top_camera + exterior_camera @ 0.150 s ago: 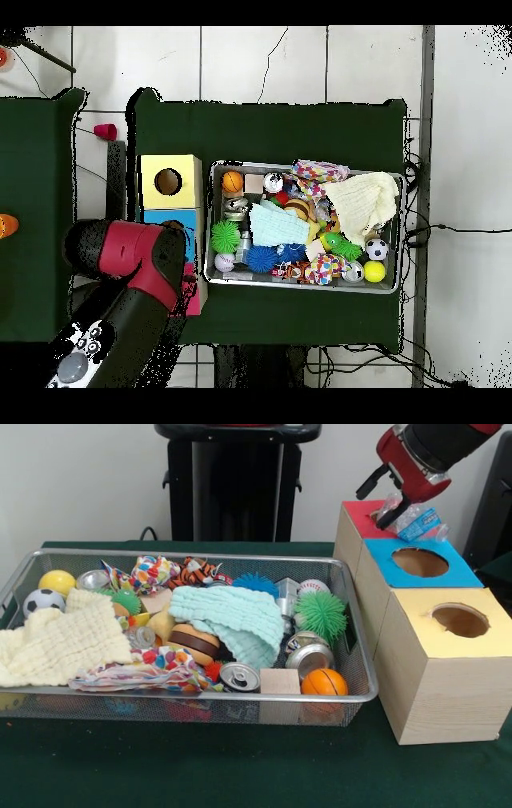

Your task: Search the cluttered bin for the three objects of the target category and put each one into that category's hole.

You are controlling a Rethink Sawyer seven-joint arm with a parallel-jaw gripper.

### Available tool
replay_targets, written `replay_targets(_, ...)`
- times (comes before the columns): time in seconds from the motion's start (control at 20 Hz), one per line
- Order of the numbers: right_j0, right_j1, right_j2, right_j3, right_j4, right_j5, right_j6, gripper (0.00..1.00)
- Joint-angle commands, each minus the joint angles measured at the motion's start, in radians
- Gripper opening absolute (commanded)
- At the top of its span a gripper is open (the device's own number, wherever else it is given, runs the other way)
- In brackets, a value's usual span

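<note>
At the upper right of the front view, the end effector (398,514) pinches a crumpled clear plastic bottle with a blue label (416,522) above the red-topped box (362,518). The blue-topped box (420,564), yellow-topped box (456,620) and cluttered wire bin (352,664) sit on the green tabletop (240,768).

The bin (362,688) is thin metal wire mesh with a shiny rim. The cream cloth (56,644) and mint cloth (240,620) look soft and woven. The cans (239,677) are glossy metal. The boxes (448,696) show matt pale wood grain. The desk (160,768) has a dark green felt-like cover.
</note>
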Motion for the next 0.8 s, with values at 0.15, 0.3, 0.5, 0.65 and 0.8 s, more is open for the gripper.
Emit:
replay_targets(0.15,-0.012,-0.049,0.068,-0.016,0.018,0.064,0.205,1.00)
replay_targets(0.3,-0.010,-0.051,0.071,-0.005,0.018,0.049,0.211,1.00)
replay_targets(0.5,-0.006,-0.053,0.072,-0.002,0.012,0.048,0.216,1.00)
replay_targets(0.65,-0.008,-0.057,0.070,-0.002,0.009,0.052,0.219,1.00)
replay_targets(0.8,-0.003,-0.059,0.079,0.017,0.024,0.052,0.239,1.00)
